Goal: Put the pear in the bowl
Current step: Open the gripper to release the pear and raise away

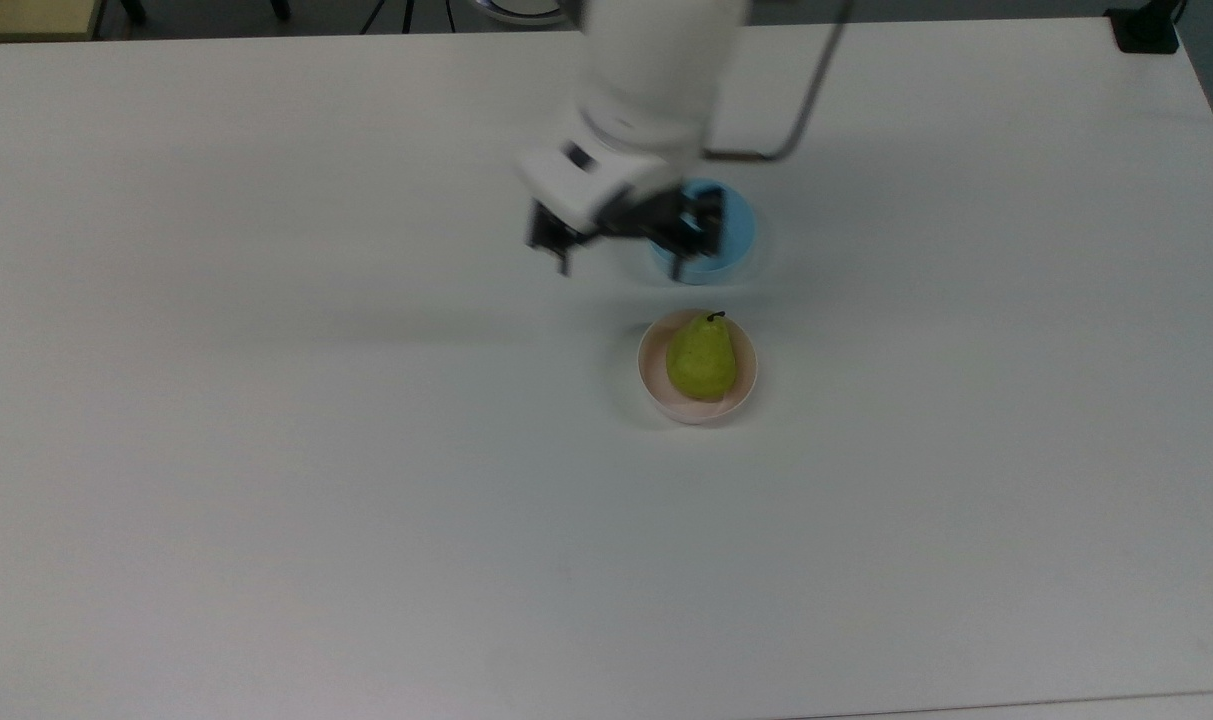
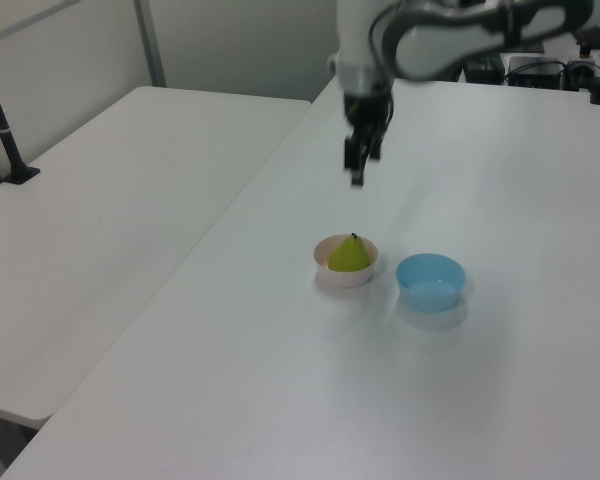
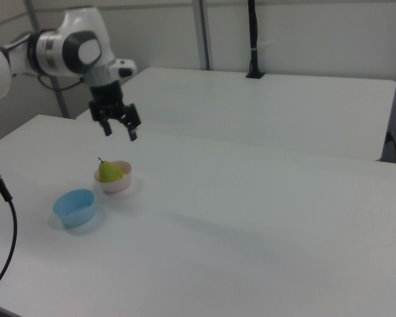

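Observation:
The yellow-green pear (image 1: 703, 360) lies inside the pale pink bowl (image 1: 650, 375), its dark stem pointing to the top view's upper right. It also rests in the pink bowl (image 2: 324, 275) in the left view as the pear (image 2: 349, 255), and as the pear (image 3: 108, 171) in the bowl (image 3: 121, 185) in the right view. My gripper (image 1: 618, 262) hangs open and empty well above the table, up and to the left of the bowl in the top view. It appears raised as the gripper (image 2: 358, 168) and the gripper (image 3: 120, 133).
A light blue bowl (image 1: 736, 240) stands just beyond the pink one in the top view, partly behind my fingers, and beside it as the blue bowl (image 2: 431, 281) and the blue bowl (image 3: 74, 207). The white table (image 1: 266, 450) spreads wide around them.

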You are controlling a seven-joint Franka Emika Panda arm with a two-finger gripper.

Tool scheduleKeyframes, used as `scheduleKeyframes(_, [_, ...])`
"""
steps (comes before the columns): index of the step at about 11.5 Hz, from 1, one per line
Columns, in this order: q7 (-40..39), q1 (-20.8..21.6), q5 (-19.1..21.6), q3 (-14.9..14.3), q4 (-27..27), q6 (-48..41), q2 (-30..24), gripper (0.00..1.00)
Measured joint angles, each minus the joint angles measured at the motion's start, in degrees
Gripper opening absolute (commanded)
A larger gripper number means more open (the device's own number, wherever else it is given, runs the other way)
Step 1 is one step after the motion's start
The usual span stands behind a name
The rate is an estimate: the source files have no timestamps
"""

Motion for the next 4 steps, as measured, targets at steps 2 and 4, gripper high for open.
scheduleKeyframes(2, [-2.7,-6.4,0.0,0.0,-0.1,-5.4,-4.6,1.0])
scheduleKeyframes(4, [-3.8,-11.0,0.0,0.0,-0.3,-7.1,-6.4,1.0])
